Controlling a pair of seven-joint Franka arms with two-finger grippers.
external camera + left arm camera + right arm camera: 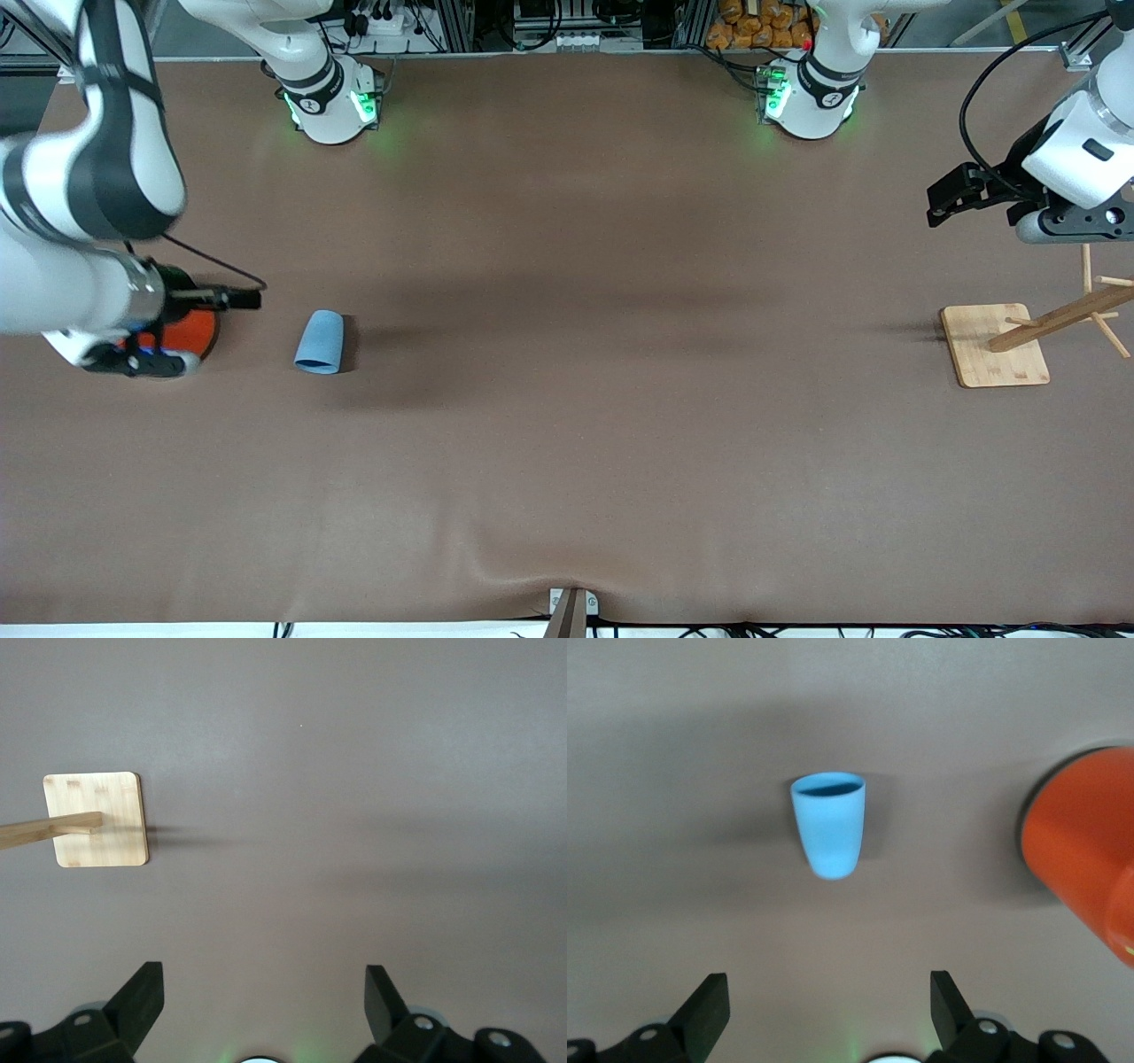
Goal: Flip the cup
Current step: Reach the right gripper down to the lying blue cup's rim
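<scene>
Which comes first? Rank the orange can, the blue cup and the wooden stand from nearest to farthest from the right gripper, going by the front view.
1. Orange can: directly beneath the right gripper.
2. Cup: lying on its side beside the can, toward the table's middle.
3. Wooden stand: at the left arm's end of the table, below the left gripper.

Brown table (567, 425) under even light — equipment rack (567, 22) with cables along its robot-side edge.

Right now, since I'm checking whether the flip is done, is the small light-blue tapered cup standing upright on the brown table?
No, the small light-blue tapered cup lies on its side on the brown table, apart from both end effectors.
</scene>
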